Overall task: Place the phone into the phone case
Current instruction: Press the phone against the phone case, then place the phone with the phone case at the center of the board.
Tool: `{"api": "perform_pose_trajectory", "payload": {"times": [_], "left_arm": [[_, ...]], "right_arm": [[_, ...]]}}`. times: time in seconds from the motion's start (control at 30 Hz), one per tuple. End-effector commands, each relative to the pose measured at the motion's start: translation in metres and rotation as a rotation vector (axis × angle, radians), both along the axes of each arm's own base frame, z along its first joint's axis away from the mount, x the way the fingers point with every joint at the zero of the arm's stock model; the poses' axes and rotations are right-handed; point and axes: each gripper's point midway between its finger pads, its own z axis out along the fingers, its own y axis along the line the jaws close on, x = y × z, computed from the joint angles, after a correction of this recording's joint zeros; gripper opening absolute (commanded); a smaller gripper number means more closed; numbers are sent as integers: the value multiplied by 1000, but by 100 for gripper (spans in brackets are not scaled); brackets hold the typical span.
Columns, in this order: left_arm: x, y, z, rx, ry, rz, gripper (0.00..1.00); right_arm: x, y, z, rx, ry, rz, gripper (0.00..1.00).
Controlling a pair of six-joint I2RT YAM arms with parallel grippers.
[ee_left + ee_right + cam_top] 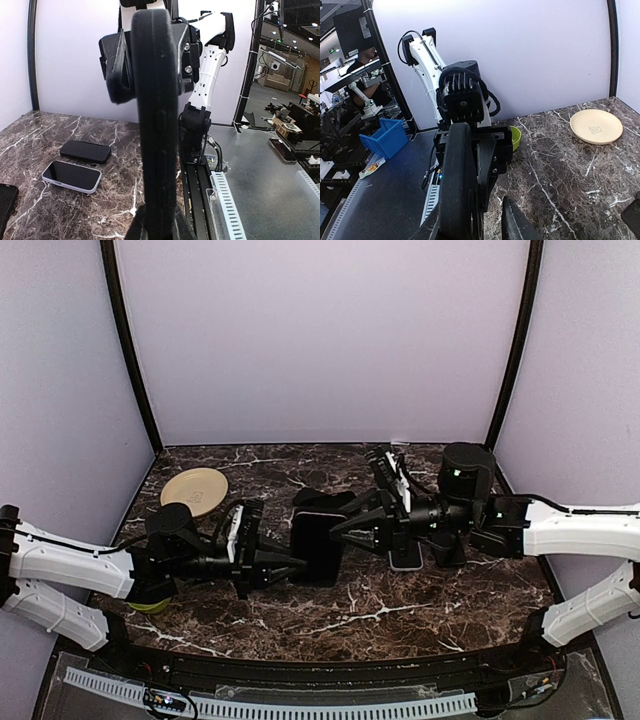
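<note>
A black phone case stands on edge above the table middle, between both arms. My left gripper is shut on its lower edge; in the left wrist view the case rises edge-on from between the fingers of that gripper, side buttons showing. My right gripper reaches the case from the far right. In the right wrist view the case fills the gap of the right gripper, and the right finger stands clear of it, so the jaws are open. A thin dark slab, seemingly the phone, lies against the case's face.
A white-edged phone and a black phone lie flat right of centre. Another black slab lies behind the case. A beige plate sits back left, a green bowl under the left arm.
</note>
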Motion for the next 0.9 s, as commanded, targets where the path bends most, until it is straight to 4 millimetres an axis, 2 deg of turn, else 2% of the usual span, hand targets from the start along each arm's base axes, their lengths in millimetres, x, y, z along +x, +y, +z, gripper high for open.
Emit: {"api": "perform_pose_trajectory", "payload": {"times": [0.0,0.17,0.37,0.43,0.53,0.67,0.73,0.77,0.8,0.83,0.87], "left_arm": [[-5,9,46,-167,-70,9,0],[-3,10,47,-172,-63,18,0],[-4,11,49,-186,-58,20,0],[-4,12,49,-188,-57,18,0],[-5,11,49,-188,-54,14,0],[-3,10,47,-180,-47,22,0],[2,9,45,-168,-37,41,15],[5,8,44,-163,-34,60,38],[8,7,43,-153,-28,73,48],[15,8,44,-152,-28,112,64],[19,9,42,-144,-24,137,70]], "right_arm": [[-2,3,5,51,20,25,36],[-3,4,4,63,34,33,27],[0,8,-5,43,54,28,25],[-1,10,-6,38,58,35,18],[-1,11,-5,37,56,44,0],[0,8,-1,44,39,27,0],[5,7,2,43,32,-14,0],[10,6,1,30,36,-38,0],[14,4,1,20,40,-56,0],[18,2,0,9,48,-71,0],[23,0,-4,-13,61,-91,0]]}}
